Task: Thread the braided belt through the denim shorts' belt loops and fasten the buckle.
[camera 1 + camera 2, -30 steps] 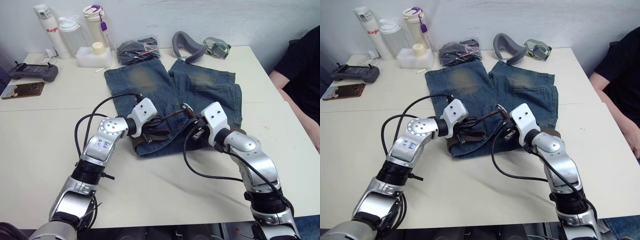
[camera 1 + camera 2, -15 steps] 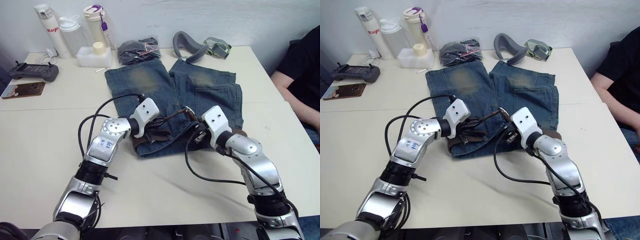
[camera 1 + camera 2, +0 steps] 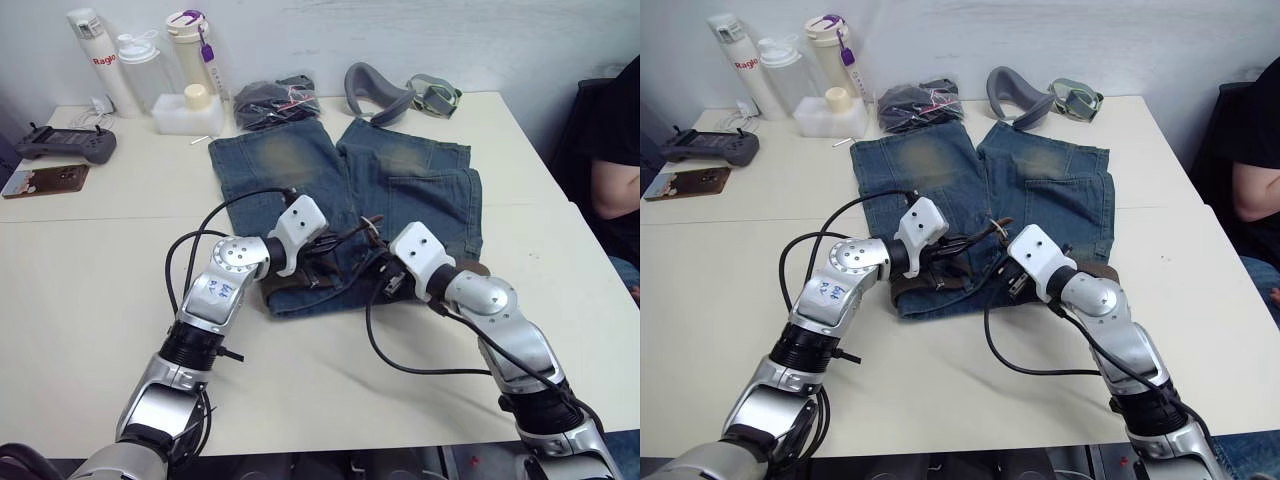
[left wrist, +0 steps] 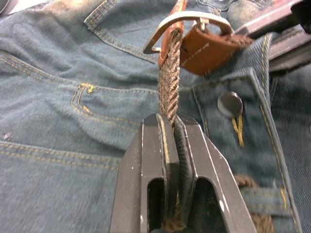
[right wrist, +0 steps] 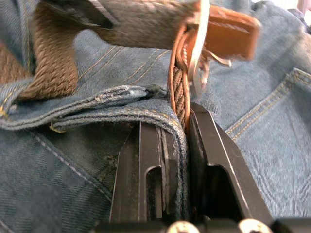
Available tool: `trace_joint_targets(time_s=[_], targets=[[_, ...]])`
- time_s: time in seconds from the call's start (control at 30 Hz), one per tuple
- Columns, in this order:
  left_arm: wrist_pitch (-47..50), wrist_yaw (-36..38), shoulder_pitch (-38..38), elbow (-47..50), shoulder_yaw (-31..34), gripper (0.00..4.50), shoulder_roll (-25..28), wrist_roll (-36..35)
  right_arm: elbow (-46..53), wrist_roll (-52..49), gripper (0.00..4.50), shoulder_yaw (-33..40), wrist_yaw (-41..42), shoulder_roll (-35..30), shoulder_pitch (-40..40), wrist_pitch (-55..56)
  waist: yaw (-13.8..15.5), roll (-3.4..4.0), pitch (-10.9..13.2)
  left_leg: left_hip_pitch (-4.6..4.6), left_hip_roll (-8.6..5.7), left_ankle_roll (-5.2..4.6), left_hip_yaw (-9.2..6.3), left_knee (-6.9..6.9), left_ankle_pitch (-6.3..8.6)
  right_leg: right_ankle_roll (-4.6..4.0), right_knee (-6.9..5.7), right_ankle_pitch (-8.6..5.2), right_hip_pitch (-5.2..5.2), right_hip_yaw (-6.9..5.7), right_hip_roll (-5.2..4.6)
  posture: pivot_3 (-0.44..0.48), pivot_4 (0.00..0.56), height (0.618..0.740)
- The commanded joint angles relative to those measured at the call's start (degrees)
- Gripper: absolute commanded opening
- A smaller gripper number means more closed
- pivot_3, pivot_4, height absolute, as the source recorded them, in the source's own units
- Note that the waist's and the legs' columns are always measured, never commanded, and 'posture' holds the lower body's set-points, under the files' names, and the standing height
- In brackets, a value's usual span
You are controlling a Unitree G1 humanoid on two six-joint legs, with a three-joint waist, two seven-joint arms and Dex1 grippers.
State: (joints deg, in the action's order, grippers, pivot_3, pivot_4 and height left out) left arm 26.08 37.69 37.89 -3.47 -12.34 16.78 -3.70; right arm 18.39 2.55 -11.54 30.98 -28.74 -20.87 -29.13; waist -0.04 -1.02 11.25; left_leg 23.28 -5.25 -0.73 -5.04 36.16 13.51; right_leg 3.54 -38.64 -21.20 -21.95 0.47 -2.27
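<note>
While shorts [image 3: 345,190] lie flat on desk [image 3: 90,260], left gripper [image 4: 170,127] pinches belt [image 4: 168,87] below buckle [image 4: 187,22]; right gripper [image 5: 175,127] clamps waistband plus belt. Risk: uneven pull bunches denim, belt slips from buckle.

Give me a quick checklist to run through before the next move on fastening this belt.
1. Left gripper shut on the braided belt: ok.
2. Right gripper holding belt: not ok, the denim shorts waistband is pinched in too.
3. Belt passed through the buckle frame: ok.
4. Prong seated in the weave: cannot tell.
5. Belt through every loop: cannot tell.
6. Shorts' button clear of the fingers: ok.
</note>
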Motion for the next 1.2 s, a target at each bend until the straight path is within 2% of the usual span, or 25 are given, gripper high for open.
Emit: trace_joint_targets(time_s=[0.03,0.2,0.37,0.43,0.47,0.5,0.53,0.6,0.63,0.7,0.77,0.9,1.17,1.2], targets=[[-1.9,0.3,2.3,-0.9,-2.0,0.0,-2.0,0.6,2.5,1.2,0.01,-3.0,3.0,-1.6,0.4,5.6,0.0,-0.01,0.0,0.0,0.0,0.0,0.0,0.01,0.0,0.0,0.01,0.0,0.01,0.0,0.0,0.0,0.15,0.74],[-6.6,4.5,1.7,-4.5,-7.8,0.0,-1.3,3.8,1.5,2.2,0.01,-3.4,4.8,-3.4,1.1,9.7,-0.1,-0.02,0.0,-0.01,0.01,-0.01,0.03,0.01,0.0,0.0,0.03,0.0,0.03,0.0,0.01,0.0,0.15,0.74],[-7.9,3.8,3.8,-7.9,-5.9,0.0,-3.5,2.9,0.1,3.8,0.01,-3.0,6.5,-5.8,2.1,12.8,0.1,-0.02,0.0,-0.02,0.03,0.0,0.05,0.04,-0.01,0.0,-0.02,0.0,0.03,0.0,0.02,0.0,0.15,0.74],[-8.1,3.5,4.1,-8.3,-5.4,0.0,-3.8,3.1,0.4,-1.1,1.01,3.4,7.5,-6.5,3.1,13.2,0.2,-0.02,0.0,-0.02,0.01,-0.01,0.05,0.05,0.0,0.0,0.0,0.0,0.05,0.0,0.01,0.0,0.15,0.74],[-8.1,3.4,4.1,-8.3,-5.3,0.0,-3.9,3.1,0.7,-2.8,1.32,5.3,8.4,-7.1,3.6,13.3,0.2,-0.02,0.0,0.01,0.01,-0.02,0.05,0.06,0.0,0.0,0.03,0.0,0.05,0.0,0.0,0.0,0.15,0.74],[-8.2,3.5,4.0,-8.2,-5.1,0.0,-3.8,3.2,0.8,-4.3,1.65,7.6,10.5,-9.1,4.2,14.0,0.2,-0.02,0.0,0.0,0.01,-0.03,0.05,0.06,0.01,0.0,0.05,0.0,0.08,0.0,0.0,0.0,0.15,0.74],[-8.2,3.5,3.9,-8.1,-5.0,0.0,-3.6,3.2,1.2,-5.8,2.2,9.2,12.6,-11.0,4.4,13.5,0.3,-0.02,0.0,0.01,0.0,-0.03,0.05,0.07,0.01,0.0,0.05,0.0,0.08,0.0,0.0,0.0,0.15,0.74],[-8.1,3.6,3.6,-7.8,-4.8,0.0,-3.4,3.1,1.8,-7.8,3.06,11.1,15.1,-13.5,4.4,12.9,0.4,-0.02,0.0,0.0,-0.02,-0.08,0.06,0.1,0.03,0.0,0.08,0.0,0.13,-0.01,-0.02,0.0,0.15,0.74],[-8.2,3.5,3.5,-7.8,-4.7,0.0,-3.2,3.1,2.0,-8.2,3.72,11.5,16.8,-15.4,3.5,12.7,0.5,-0.02,0.0,0.0,-0.01,-0.09,0.06,0.12,0.04,0.0,0.1,0.0,0.15,-0.02,-0.02,0.0,0.15,0.74],[-8.1,3.5,3.5,-7.8,-4.5,0.0,-3.1,3.0,0.7,-7.7,4.46,11.6,20.3,-19.6,1.0,13.7,0.3,-0.01,0.0,-0.05,0.02,-0.11,0.06,0.13,0.05,0.0,0.1,0.0,0.18,0.0,0.0,0.0,0.15,0.74],[-8.0,3.1,3.8,-7.6,-4.2,0.0,-3.5,2.9,-3.5,-4.6,4.46,10.5,21.0,-22.2,-2.5,18.3,0.0,-0.01,0.0,-0.06,0.02,-0.11,0.09,0.13,0.06,0.0,0.07,0.0,0.18,-0.01,0.0,0.0,0.15,0.74],[-7.4,2.4,4.7,-6.2,-3.2,0.0,-4.9,2.0,-13.3,3.8,4.46,4.9,19.2,-22.7,-9.7,29.2,0.0,-0.01,0.0,-0.11,0.06,-0.13,0.08,0.13,0.06,0.0,0.08,0.0,0.23,-0.02,0.02,0.0,0.15,0.74],[-7.6,2.0,5.5,-5.4,-2.9,0.0,-5.0,2.5,-24.8,10.7,4.46,-2.5,18.9,-18.4,-18.8,43.2,0.0,-0.01,0.0,-0.06,0.04,-0.12,0.15,0.24,0.06,0.0,0.07,0.0,0.21,0.01,0.01,0.0,0.15,0.74],[-7.6,1.9,5.5,-5.3,-2.9,0.0,-5.0,2.5,-25.6,11.2,4.22,-3.0,18.8,-17.9,-19.5,44.5,0.0,-0.01,0.0,-0.06,0.04,-0.12,0.15,0.25,0.06,0.0,0.07,0.0,0.21,0.01,0.01,0.0,0.15,0.74]])
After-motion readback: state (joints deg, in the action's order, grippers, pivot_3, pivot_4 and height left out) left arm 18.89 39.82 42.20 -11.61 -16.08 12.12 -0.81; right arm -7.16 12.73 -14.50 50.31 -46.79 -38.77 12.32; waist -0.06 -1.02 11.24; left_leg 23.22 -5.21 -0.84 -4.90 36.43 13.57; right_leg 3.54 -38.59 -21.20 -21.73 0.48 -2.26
